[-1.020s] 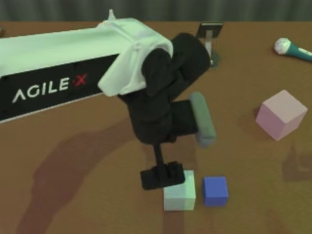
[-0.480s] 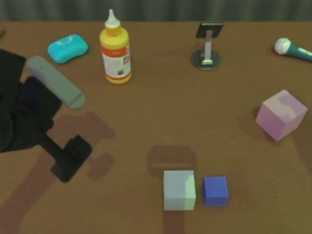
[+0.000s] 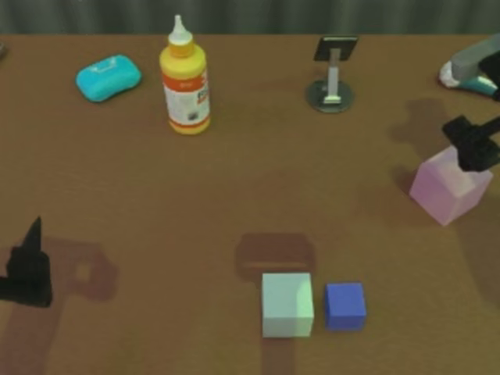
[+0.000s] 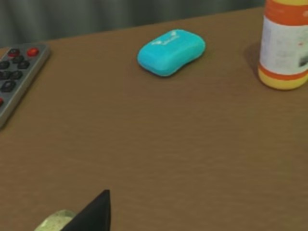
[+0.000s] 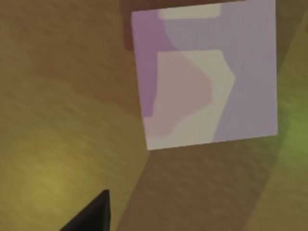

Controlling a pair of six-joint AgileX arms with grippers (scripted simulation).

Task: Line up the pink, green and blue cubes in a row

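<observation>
From above: right gripper [image 3: 474,145] poised over pink cube [image 3: 447,190] at table's right, well apart from green cube [image 3: 287,305] and blue cube [image 3: 345,305] paired near front; left gripper [image 3: 27,273] parked far left. Right wrist: pink cube [image 5: 204,77] directly below; finger spread impossible to tell

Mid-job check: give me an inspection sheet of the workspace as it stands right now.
Surface: brown table, bare in the middle.
Job's things: green cube and blue cube side by side, near edge; pink cube apart, far right.
Clutter: turquoise soap bar, orange glue bottle, phone stand, remote, microphone.
Hands: left hand at left edge; right hand over the pink cube.
Cables: nothing seen.
Surroundings: grey curtain.
</observation>
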